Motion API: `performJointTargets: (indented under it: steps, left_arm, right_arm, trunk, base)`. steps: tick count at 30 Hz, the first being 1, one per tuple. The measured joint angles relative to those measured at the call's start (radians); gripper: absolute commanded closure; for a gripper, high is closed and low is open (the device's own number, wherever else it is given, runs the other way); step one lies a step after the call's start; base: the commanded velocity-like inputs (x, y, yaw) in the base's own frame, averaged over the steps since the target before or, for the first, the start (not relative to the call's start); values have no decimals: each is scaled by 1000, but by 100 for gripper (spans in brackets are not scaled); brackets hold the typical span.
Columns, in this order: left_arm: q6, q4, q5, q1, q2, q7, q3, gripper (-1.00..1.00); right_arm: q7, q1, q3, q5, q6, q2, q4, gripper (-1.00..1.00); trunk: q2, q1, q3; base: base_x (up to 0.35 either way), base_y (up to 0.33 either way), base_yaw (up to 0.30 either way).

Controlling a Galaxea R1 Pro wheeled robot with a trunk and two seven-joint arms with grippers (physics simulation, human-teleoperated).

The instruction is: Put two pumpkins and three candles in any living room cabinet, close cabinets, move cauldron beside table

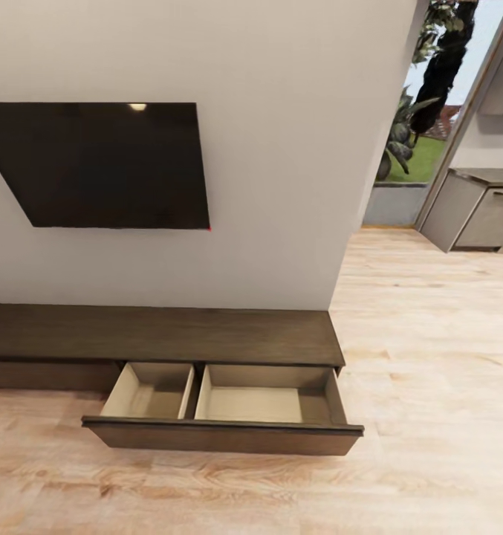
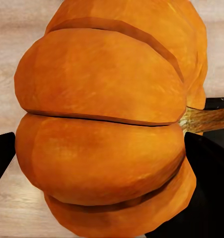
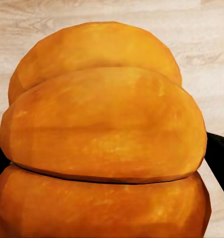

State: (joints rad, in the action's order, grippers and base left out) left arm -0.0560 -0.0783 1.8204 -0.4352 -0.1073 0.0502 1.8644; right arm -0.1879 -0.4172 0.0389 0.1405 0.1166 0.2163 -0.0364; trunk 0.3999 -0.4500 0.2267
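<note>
A bright-orange ribbed pumpkin [image 2: 102, 84] sits close up in the left wrist view, its stem [image 2: 206, 119] pointing to one side. My left gripper [image 2: 104, 168] is shut on it, with black fingers [image 2: 211, 188] on either flank. A second pumpkin [image 3: 102, 119] sits in the right wrist view, and my right gripper [image 3: 109, 163] is shut on it, dark fingers [image 3: 222, 158] showing at both sides. In the head view the low dark-brown cabinet [image 1: 162, 334] stands against the wall. Its right-hand drawer [image 1: 229, 405] is pulled open, showing two bare beige compartments.
A black TV [image 1: 102, 163] hangs on the white wall above the cabinet. Pale wood floor [image 1: 429, 371] runs to the right past the wall's corner toward grey kitchen units [image 1: 478, 212] and a glass door with plants outside [image 1: 418, 111].
</note>
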Motion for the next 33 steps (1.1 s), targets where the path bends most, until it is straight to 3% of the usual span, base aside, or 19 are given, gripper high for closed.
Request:
performJointTargets:
  steps: [17, 27, 33]
  left_arm:
    - [0, 0, 0, 0, 0, 0, 0, 100]
    - [0, -8, -7, 0, 7, 0, 0, 100]
    - [-1, -6, -9, -2, 2, -4, 3, 100]
  right_arm:
    - [0, 0, 0, 0, 0, 0, -1, 100]
    - [-1, 0, 0, 6, -2, -1, -2, 100]
    - [-39, 0, 3, 3, -14, -3, 1, 100]
  trunk:
    - [0, 0, 0]
    - [0, 0, 0]
    - [0, 0, 0]
  base:
    - [334, 0, 0]
    - [24, 0, 0]
    - [0, 0, 0]
